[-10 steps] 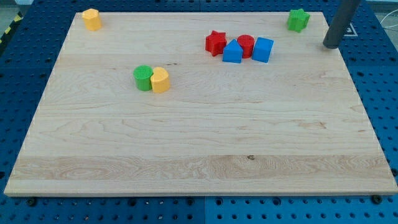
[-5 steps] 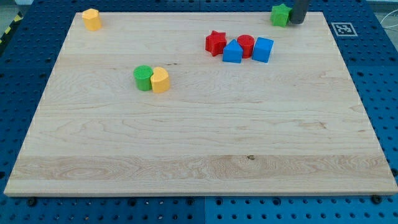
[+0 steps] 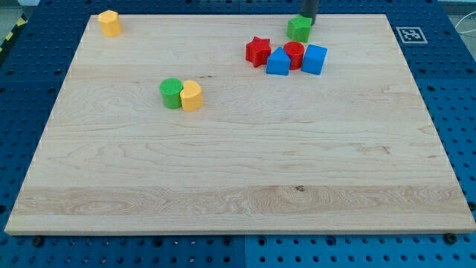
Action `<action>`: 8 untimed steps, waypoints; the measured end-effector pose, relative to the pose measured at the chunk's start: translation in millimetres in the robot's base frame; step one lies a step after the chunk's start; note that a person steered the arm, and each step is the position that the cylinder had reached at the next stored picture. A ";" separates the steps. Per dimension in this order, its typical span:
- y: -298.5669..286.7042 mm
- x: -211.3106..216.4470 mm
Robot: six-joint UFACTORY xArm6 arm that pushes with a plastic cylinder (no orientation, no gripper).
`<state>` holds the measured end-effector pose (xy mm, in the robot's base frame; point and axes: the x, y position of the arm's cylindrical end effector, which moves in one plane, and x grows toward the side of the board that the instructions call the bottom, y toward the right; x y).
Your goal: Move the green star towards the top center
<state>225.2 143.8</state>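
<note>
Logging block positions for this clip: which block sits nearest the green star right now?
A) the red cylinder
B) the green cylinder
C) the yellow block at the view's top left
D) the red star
A: the green star sits just above the red cylinder, with my tip at its upper right.

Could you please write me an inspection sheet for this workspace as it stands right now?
Surface: pale wooden board, flat, on a blue pegboard bench.
Job's things: green star near the top edge, right of centre, just above the red cylinder.
Clutter: red star, two blue blocks clustered with the red cylinder; green cylinder touching a yellow block; another yellow block at top left.
Grippers: none; my tip sits against the green star's upper right.
Cables: a thin white one at the far top right, beyond the bench.
Surroundings: printed marker tag at top right.
</note>
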 end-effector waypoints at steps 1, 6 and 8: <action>8.9 14.7; -95.3 66.0; -104.1 70.7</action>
<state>295.9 39.7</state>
